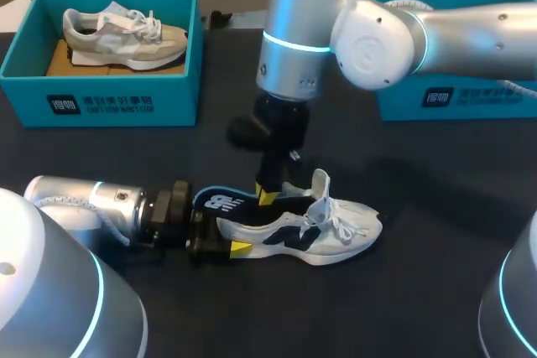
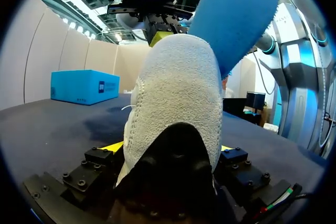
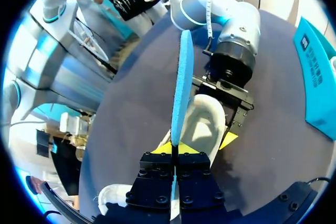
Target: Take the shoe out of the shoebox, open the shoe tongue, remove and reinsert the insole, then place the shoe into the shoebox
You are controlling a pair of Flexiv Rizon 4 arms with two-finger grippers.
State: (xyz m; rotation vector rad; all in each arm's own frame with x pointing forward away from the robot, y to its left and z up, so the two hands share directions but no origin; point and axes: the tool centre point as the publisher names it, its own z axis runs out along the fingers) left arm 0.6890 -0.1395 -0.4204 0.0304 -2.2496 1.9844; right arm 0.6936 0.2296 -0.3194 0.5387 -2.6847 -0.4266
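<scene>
A white shoe [image 1: 331,228] with black side marks lies on its sole on the dark table, toe to the right. My left gripper [image 1: 220,234] comes in low from the left and is shut on the shoe's heel [image 2: 178,93], one yellow tip on each side. My right gripper [image 1: 267,196] hangs straight down over the shoe's opening, shut on the insole [image 1: 225,202]. The insole [image 3: 182,77], blue underneath and black on top, sticks up out of the heel and back over the left gripper. Its blue underside [image 2: 236,19] rises above the heel in the left wrist view.
A teal shoebox [image 1: 117,98] stands at the back left with a grey and beige shoe [image 1: 126,35] inside. A second teal box [image 1: 453,98] stands at the back right behind my right arm. The table in front of the shoe is bare dark cloth.
</scene>
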